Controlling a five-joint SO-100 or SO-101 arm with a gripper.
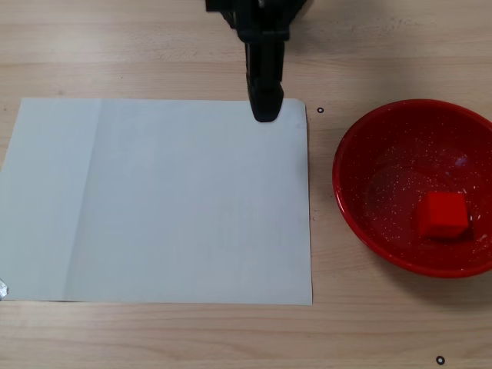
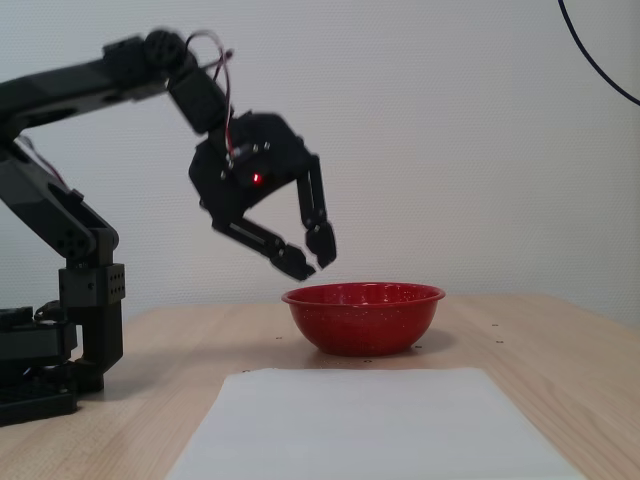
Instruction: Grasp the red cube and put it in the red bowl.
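**Q:** One cube, one bowl: where did each sit?

**A:** One red cube (image 1: 443, 214) lay inside the red bowl (image 1: 361, 223), right of the bowl's centre in the overhead fixed view; from the side fixed view the bowl (image 2: 363, 318) hid it behind its wall. The job looked finished.

**Q:** And the gripper?

**A:** The gripper (image 2: 309, 260) hung in the air to the left of the bowl, above rim height, jaws parted a little and nothing between them. From above, the gripper (image 1: 266, 112) stood over the far right corner of the white paper sheet (image 1: 154, 200), clear of the bowl.

**Q:** What could have gone wrong from there?

**A:** Little, it seemed. A low sweep of the arm to the right might have clipped the near rim and nudged the bowl across the wooden table (image 1: 231, 338), perhaps tipping the cube out. A drop straight down would only have met the paper.

**Q:** Anything else around?

**A:** Small black rings dotted the tabletop, one (image 1: 320, 110) between paper and bowl. Nothing stood between gripper and bowl.
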